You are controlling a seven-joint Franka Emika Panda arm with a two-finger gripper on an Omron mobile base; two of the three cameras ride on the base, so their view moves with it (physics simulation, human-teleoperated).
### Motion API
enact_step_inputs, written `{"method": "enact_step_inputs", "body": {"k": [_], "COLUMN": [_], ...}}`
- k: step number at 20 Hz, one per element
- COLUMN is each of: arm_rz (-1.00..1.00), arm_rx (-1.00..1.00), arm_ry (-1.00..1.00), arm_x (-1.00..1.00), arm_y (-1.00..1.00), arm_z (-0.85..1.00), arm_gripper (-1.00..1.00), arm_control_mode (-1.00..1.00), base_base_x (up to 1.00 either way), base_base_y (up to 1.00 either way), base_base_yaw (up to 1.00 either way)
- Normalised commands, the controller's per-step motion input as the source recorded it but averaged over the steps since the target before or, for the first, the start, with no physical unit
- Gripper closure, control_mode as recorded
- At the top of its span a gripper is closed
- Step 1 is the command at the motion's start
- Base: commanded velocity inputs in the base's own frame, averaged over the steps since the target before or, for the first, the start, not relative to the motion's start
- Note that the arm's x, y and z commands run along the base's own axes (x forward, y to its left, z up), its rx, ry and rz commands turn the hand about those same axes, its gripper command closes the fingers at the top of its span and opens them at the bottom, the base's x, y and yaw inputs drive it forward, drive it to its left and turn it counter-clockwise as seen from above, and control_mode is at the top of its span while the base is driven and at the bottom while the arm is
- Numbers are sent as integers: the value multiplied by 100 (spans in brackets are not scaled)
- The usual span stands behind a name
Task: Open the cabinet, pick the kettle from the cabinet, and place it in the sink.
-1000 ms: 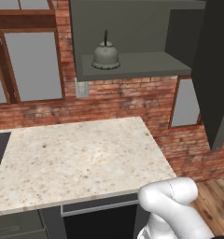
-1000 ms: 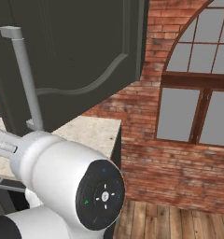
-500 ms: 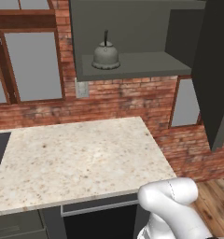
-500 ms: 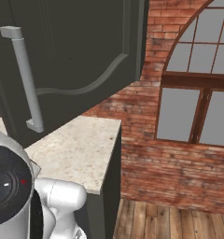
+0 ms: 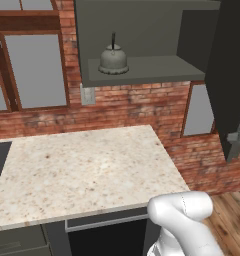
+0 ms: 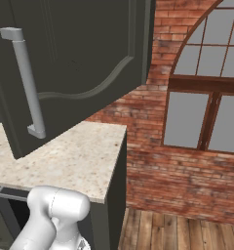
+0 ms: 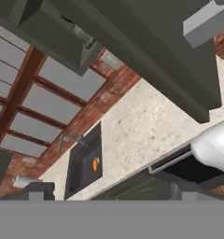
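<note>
While the cabinet stands open, the kettle sits upright on the left part of its shelf, handle up, well above the counter. Cabinet door is swung wide toward the near right, its long silver handle vertical on the outer face. Brick wall runs behind the counter, with an arched window to the right. Sink, at the counter's far left, holds a small carrot; its faucet rises at the wall side. Gripper hangs released, jaws spread wide and holding nothing, raised near the open cabinet door, well apart from the kettle
</note>
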Motion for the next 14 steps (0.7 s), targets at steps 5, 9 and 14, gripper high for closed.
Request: {"method": "enact_step_inputs", "body": {"k": [5, 9, 14], "arm_rz": [-30, -36, -34], "arm_rx": [0, 0, 1], "arm_ry": [0, 0, 0], "arm_x": [38, 44, 47], "arm_y": [31, 17, 13], "arm_z": [-2, -15, -8], "arm_gripper": [-100, -100, -100], "arm_control_mode": [-100, -100, -100], "base_base_x": [0, 0, 0], "base_base_y": [0, 0, 0], "base_base_yaw": [0, 0, 0]}}
